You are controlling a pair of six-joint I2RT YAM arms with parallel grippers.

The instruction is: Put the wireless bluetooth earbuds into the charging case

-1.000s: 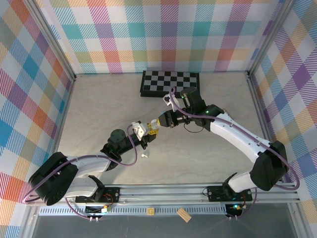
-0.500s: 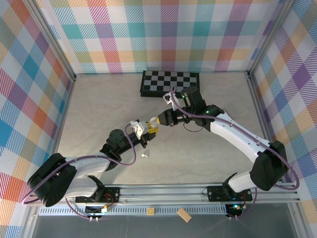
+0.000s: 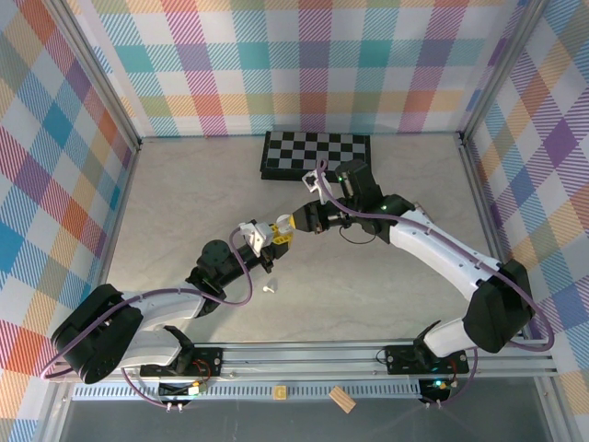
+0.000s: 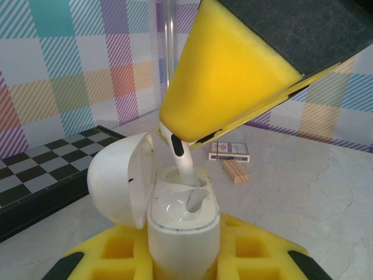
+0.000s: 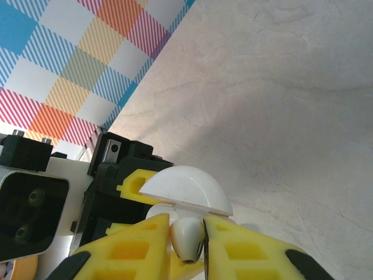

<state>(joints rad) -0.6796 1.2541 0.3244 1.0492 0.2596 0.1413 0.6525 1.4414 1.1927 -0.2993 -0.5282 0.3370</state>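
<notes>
Left gripper [image 4: 183,256] clamps the charging case [image 4: 183,219], right gripper [image 5: 186,248] pinches a white earbud [image 4: 182,160] — its tilted stem risks jamming on entry.

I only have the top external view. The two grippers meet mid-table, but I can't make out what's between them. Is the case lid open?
Observer: Yes. In the left wrist view the charging case stands upright in the left gripper, with its lid swung open to one side.
Operator: What is the other arm carrying?
Observer: The right wrist view shows a white earbud pinched in the right gripper.
Operator: Is it in the slot yet?
Observer: Not seated. In the left wrist view its stem points down with the tip at a slot opening, and the rest of it is above the case.
</notes>
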